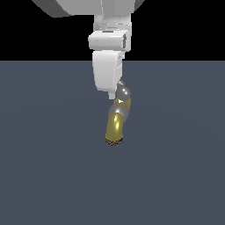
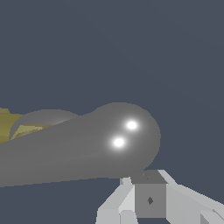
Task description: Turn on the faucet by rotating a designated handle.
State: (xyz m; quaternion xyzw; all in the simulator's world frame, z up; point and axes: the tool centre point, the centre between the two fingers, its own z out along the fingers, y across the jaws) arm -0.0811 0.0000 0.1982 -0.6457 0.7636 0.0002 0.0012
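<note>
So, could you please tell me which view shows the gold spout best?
The exterior view: the spout shows almost whole, curving down from its grey collar to the dark tip, just below the gripper. The wrist view catches only a gold sliver behind the handle's rounded end.

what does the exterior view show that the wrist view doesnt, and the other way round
Only the exterior view shows the faucet's whole gold spout with its dark tip, and the white arm above it. Only the wrist view shows the handle's bulbous grey end up close, with a gripper fingertip right beside it. Both show the grey handle, some gold spout and the dark blue-grey floor.
</note>
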